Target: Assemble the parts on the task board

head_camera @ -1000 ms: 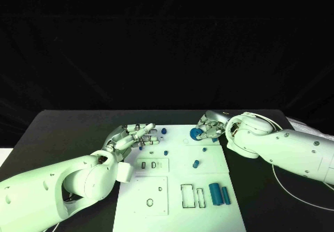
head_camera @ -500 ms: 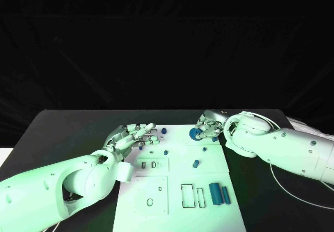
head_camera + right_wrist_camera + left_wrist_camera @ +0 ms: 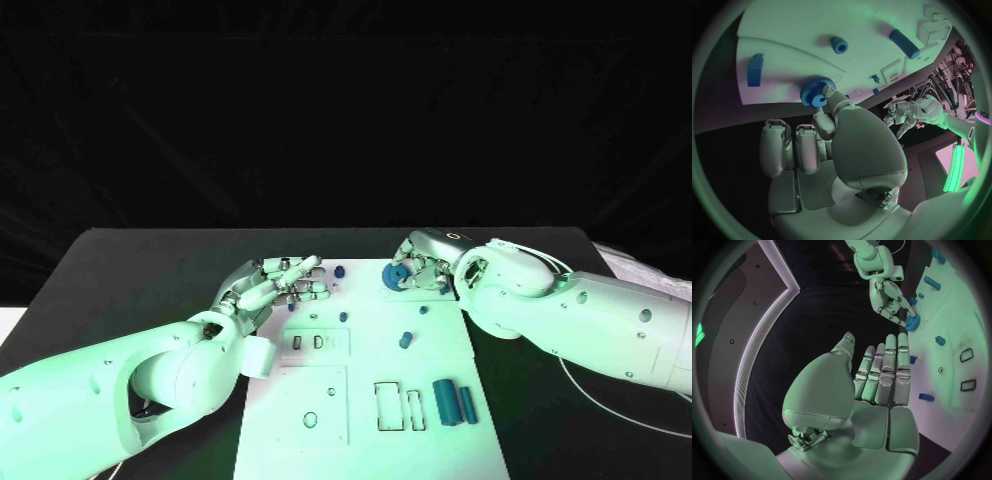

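The white task board (image 3: 433,360) lies in the middle of the black table. My right hand (image 3: 426,268) is over the board's far edge and pinches a blue toothed gear (image 3: 392,278). In the right wrist view the fingertips (image 3: 828,96) grip the gear (image 3: 814,92) just above the board (image 3: 817,30). My left hand (image 3: 274,285) hovers over the board's far left corner with its fingers stretched out flat and nothing in it. The left wrist view shows those straight fingers (image 3: 886,372), and beyond them the right hand (image 3: 889,302) with the gear (image 3: 912,323).
Two blue cylinders (image 3: 454,402) lie side by side at the board's near right, beside empty rectangular slots (image 3: 389,405). A blue peg (image 3: 405,340) lies mid-board and a small one (image 3: 339,271) by the left fingertips. A white cable (image 3: 584,390) runs on the table at the right.
My right hand has shifted a little to the left with the gear in its fingers. The left hand has stayed where it was.
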`<state>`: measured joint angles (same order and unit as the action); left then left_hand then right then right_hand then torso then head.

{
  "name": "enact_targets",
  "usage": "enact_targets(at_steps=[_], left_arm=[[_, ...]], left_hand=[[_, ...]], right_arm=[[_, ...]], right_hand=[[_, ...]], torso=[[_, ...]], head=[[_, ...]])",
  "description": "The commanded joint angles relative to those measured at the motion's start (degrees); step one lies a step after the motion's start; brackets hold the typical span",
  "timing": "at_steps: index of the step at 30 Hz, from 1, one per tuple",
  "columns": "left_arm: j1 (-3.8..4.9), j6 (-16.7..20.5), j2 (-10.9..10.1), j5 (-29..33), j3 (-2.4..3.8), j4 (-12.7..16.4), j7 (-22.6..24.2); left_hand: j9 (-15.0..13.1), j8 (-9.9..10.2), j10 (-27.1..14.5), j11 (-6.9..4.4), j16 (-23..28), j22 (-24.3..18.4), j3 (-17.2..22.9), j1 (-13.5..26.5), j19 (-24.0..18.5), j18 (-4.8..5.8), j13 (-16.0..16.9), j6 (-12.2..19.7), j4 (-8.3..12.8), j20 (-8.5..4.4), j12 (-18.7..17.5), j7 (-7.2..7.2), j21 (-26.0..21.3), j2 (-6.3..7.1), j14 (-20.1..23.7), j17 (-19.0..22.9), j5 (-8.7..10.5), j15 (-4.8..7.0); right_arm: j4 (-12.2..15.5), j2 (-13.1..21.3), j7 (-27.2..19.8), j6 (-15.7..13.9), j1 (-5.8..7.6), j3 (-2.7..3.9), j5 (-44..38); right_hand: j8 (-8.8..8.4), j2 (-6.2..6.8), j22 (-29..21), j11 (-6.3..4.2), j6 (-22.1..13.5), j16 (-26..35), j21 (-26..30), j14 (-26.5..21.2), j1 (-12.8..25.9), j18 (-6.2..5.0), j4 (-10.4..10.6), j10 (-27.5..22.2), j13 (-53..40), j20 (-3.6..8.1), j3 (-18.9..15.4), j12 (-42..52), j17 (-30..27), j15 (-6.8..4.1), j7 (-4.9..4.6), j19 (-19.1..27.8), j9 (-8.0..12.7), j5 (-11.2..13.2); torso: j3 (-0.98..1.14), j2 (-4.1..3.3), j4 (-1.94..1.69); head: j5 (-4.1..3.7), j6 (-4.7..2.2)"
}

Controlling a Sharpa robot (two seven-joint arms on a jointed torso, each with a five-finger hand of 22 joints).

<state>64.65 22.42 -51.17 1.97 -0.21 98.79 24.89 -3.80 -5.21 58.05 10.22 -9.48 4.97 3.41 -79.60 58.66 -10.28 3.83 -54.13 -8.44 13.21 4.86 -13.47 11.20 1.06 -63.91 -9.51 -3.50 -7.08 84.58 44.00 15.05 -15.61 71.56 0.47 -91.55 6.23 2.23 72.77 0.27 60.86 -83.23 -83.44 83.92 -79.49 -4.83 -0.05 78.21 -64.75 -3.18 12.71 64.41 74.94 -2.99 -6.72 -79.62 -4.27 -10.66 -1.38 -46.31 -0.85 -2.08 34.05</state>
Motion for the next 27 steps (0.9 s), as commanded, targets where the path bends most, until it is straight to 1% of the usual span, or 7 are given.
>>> enact_targets(at_steps=[1, 4, 10, 15, 16, 21, 27], left_arm=[[0.06, -1.16, 0.0, 0.06, 0.04, -0.02, 0.51], [0.06, -1.03, -0.08, 0.06, 0.04, -0.11, 0.59], [0.06, -1.01, -0.19, 0.06, 0.04, -0.25, 0.65], [0.06, -0.9, -0.39, 0.06, 0.04, -0.45, 0.79], [0.06, -0.88, -0.43, 0.06, 0.04, -0.49, 0.82], [0.06, -0.82, -0.54, 0.06, 0.04, -0.64, 0.91], [0.07, -0.77, -0.63, 0.06, 0.05, -0.63, 1.0]], left_hand=[[0.07, 0.21, 0.03, 0.34, 0.37, -0.09, 0.0, -0.2, 0.46, -0.07, -0.03, 0.11, 0.28, 0.05, -0.38, -0.49, -0.24, -0.42, -0.12, -0.08, 0.16, -0.21], [0.06, 0.25, 0.08, 0.35, 0.5, -0.16, -0.05, -0.25, 0.53, -0.07, -0.02, 0.09, 0.49, 0.06, -0.44, -0.49, -0.37, -0.53, -0.13, -0.16, 0.17, -0.22], [0.06, 0.26, 0.08, 0.34, 0.51, -0.17, -0.05, -0.26, 0.53, -0.07, -0.02, 0.08, 0.51, 0.06, -0.45, -0.49, -0.39, -0.54, -0.13, -0.16, 0.17, -0.22], [0.06, 0.26, 0.08, 0.34, 0.51, -0.17, -0.05, -0.26, 0.53, -0.07, -0.02, 0.08, 0.51, 0.06, -0.45, -0.49, -0.39, -0.54, -0.13, -0.16, 0.17, -0.22], [0.06, 0.26, 0.08, 0.34, 0.51, -0.17, -0.05, -0.26, 0.53, -0.07, -0.02, 0.08, 0.51, 0.06, -0.45, -0.49, -0.39, -0.54, -0.13, -0.16, 0.17, -0.22], [0.06, 0.26, 0.08, 0.34, 0.51, -0.17, -0.05, -0.26, 0.53, -0.07, -0.02, 0.08, 0.51, 0.06, -0.45, -0.49, -0.39, -0.54, -0.13, -0.16, 0.17, -0.22], [0.06, 0.26, 0.08, 0.34, 0.51, -0.17, -0.05, -0.26, 0.53, -0.07, -0.02, 0.08, 0.51, 0.06, -0.45, -0.49, -0.39, -0.54, -0.13, -0.16, 0.17, -0.22]], right_arm=[[1.67, -0.12, -1.73, -4.18, 0.02, 0.05, -2.24], [2.47, -1.15, -1.9, -4.7, 0.15, 0.05, -1.97], [1.93, -3.82, -1.7, -4.77, 0.28, 0.05, -1.7], [0.09, -6.93, -1.29, -4.01, 0.29, -0.01, -1.62], [-0.39, -7.53, -1.21, -3.81, 0.27, -0.06, -1.61], [-2.58, -9.99, -0.94, -2.88, 0.04, -0.39, -1.6], [-4.59, -12.02, -0.68, -1.46, -0.44, -0.73, -1.81]], right_hand=[[1.52, -0.56, 0.06, 0.21, 4.26, -0.01, -0.25, 3.74, 2.23, 1.19, 1.3, 0.18, 0.29, 0.11, 0.63, -0.58, 1.78, -0.35, 1.43, -0.2, -1.62, -0.27], [1.04, 0.04, 0.08, 0.37, 3.96, 0.11, -0.26, 3.68, 4.39, 1.2, 2.67, 0.1, 0.62, 0.02, 0.12, -1.17, 1.59, -0.21, 1.26, -0.18, -1.53, 0.09], [0.85, 0.14, 0.12, 0.38, 3.9, 0.18, -0.27, 3.66, 4.85, 1.2, 3.04, -0.03, 0.93, -0.01, 0.08, -1.62, 1.48, -0.21, 1.26, -0.19, -1.5, 0.15], [0.8, 0.1, 0.1, 0.38, 3.86, 0.22, -0.26, 3.64, 4.87, 1.19, 3.08, -0.16, 1.21, -0.01, 0.13, -1.94, 1.41, -0.22, 1.26, -0.17, -1.49, 0.12], [0.74, 0.08, 0.08, 0.38, 3.82, 0.28, -0.25, 3.62, 4.86, 1.19, 3.11, -0.25, 1.37, -0.02, 0.19, -2.13, 1.31, -0.22, 1.26, -0.15, -1.48, 0.08], [0.64, 0.06, 0.11, 0.37, 3.74, 0.34, -0.26, 3.6, 4.79, 1.19, 3.1, -0.37, 1.56, -0.02, 0.31, -2.42, 1.2, -0.22, 1.25, -0.17, -1.46, -0.01], [0.53, 0.1, 0.09, 0.39, 3.66, 0.4, -0.25, 3.57, 4.73, 1.19, 3.08, -0.59, 1.93, -0.03, 0.4, -2.88, 1.1, -0.22, 1.22, -0.15, -1.43, -0.03]], torso=[[-0.09, 0.04, -0.05], [-0.13, 0.03, -0.07], [-0.12, -0.07, -0.21], [-0.22, -0.08, -0.18], [-0.1, -0.09, -0.07], [-0.14, -0.13, -0.14], [-0.03, -0.06, 0.01]], head=[[0.1, -0.08], [0.29, -0.12], [0.43, -0.12], [0.49, -0.11], [0.6, -0.09], [0.71, 0.03], [0.97, 0.16]])
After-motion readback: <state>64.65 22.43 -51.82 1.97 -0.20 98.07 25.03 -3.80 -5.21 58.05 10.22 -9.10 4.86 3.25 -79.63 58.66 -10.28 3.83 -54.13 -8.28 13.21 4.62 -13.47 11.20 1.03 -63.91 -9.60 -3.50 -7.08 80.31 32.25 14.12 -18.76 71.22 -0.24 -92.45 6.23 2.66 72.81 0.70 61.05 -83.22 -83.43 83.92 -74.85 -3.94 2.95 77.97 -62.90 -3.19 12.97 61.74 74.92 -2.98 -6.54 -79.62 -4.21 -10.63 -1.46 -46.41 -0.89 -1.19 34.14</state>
